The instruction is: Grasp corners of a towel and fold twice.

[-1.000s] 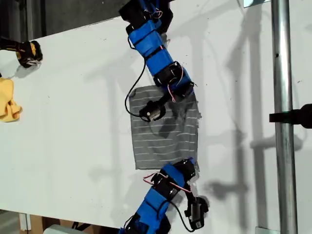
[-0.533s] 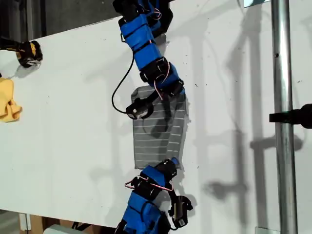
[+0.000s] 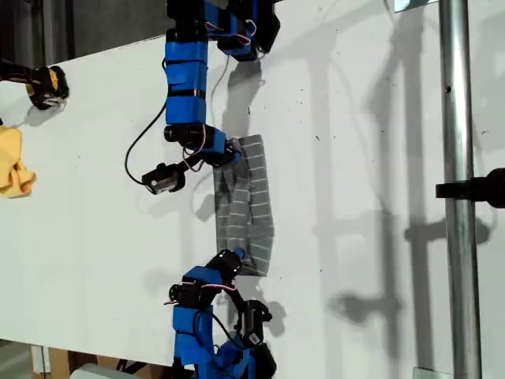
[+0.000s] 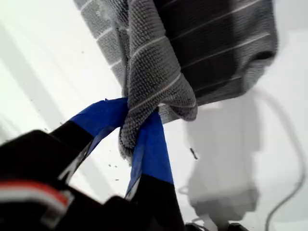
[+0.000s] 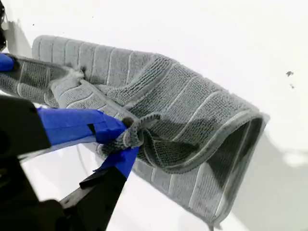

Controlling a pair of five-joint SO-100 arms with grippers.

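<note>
Both grippers clamped on towel corners, cloth doubled over between them!

Blue jaws of my first gripper pinch together on a bunched corner of the grey striped towel, and my second gripper nips shut on another corner, fabric squeezed between its fingers. Between the two arms the towel lies on the white table as a narrow strip, one edge lifted and curled over onto itself. Well off from the towel, by the table's edge on the exterior view's left, sits a small yellow cloth.
</note>
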